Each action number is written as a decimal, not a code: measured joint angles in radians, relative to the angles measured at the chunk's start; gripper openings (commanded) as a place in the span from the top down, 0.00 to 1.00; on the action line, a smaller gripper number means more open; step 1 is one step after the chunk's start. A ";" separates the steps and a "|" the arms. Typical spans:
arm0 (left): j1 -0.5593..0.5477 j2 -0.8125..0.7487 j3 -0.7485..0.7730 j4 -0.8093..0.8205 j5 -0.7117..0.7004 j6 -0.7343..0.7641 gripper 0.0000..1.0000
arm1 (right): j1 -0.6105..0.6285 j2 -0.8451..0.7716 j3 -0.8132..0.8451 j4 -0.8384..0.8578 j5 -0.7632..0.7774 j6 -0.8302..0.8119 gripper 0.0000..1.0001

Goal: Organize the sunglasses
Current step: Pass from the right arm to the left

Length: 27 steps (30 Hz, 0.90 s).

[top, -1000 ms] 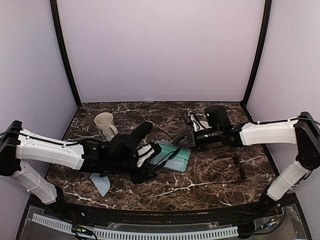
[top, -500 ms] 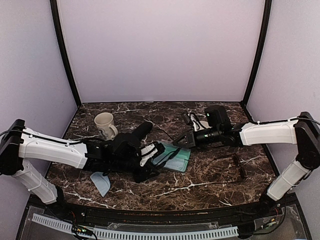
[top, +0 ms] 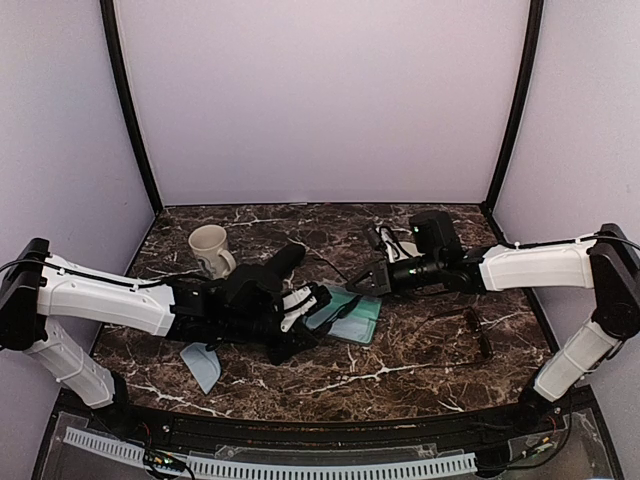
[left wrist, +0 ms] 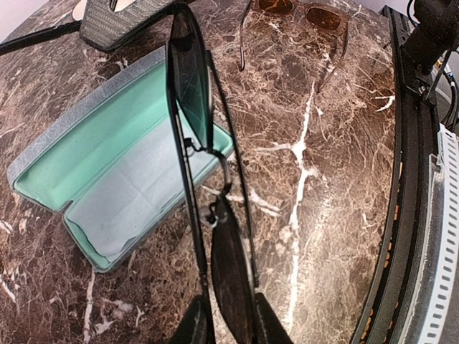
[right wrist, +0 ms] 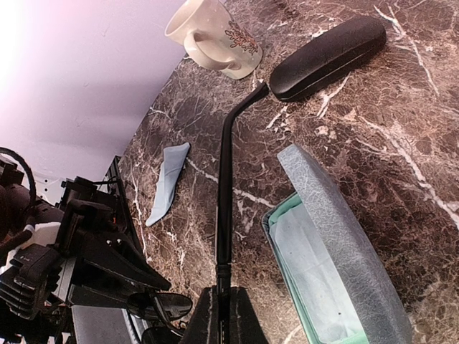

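One pair of dark sunglasses (left wrist: 190,79) hangs just above the table beside the open blue-grey case (left wrist: 107,158) with its teal lining. My left gripper (left wrist: 228,315) is closing on these sunglasses, a finger on each side of the near lens and folded arm. My right gripper (right wrist: 224,301) is shut on their other thin arm (right wrist: 224,201), which is swung out. In the top view the two grippers (top: 312,303) (top: 358,284) meet over the case (top: 362,322). A second pair of sunglasses (top: 478,330) with brownish lenses (left wrist: 295,14) lies on the table to the right.
A black oblong case (top: 283,260) lies shut behind my left gripper, with a cream mug (top: 210,250) to its left. A pale blue cloth (top: 203,367) lies near the front left. The table's black front rail (left wrist: 409,179) runs close by.
My left gripper's fingers have closed in on the sunglasses and the left arm has edged slightly right. The right arm has held still.
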 measured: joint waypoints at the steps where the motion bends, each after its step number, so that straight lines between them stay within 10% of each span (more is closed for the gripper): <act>1: 0.000 0.000 0.000 0.000 -0.001 0.000 0.84 | 0.000 0.000 0.000 0.000 0.000 0.000 0.97; 21: 0.000 0.000 0.003 -0.038 -0.015 0.046 0.87 | 0.000 0.010 0.005 -0.053 -0.027 -0.031 0.62; 27: 0.000 0.000 0.019 -0.063 0.004 0.074 0.87 | 0.000 0.016 0.030 -0.082 -0.028 -0.046 0.35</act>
